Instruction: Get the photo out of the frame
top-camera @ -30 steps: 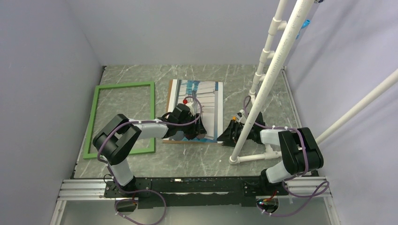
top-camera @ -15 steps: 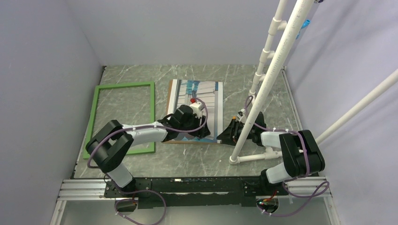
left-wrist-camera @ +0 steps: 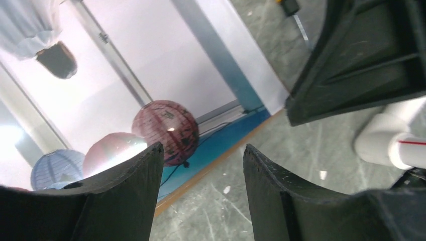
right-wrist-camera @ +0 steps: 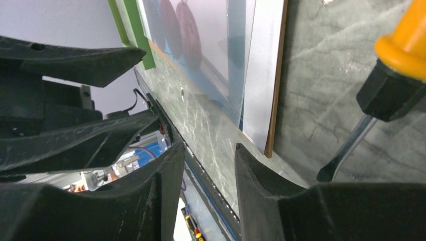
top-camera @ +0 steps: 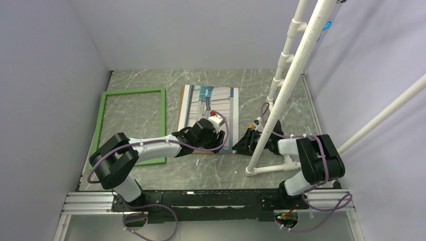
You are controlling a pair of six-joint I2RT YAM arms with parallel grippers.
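grey-green marble tabletop [top-camera: 211,170], lilac walls [top-camera: 50,75]

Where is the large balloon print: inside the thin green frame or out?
Out: the print lies on a brown board, apart from the green frame beside it.

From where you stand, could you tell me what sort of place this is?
Likely a robot test cell: plain walls box in a marbled table, two arms are bolted to a metal rail, and a white pipe rig stands at right.
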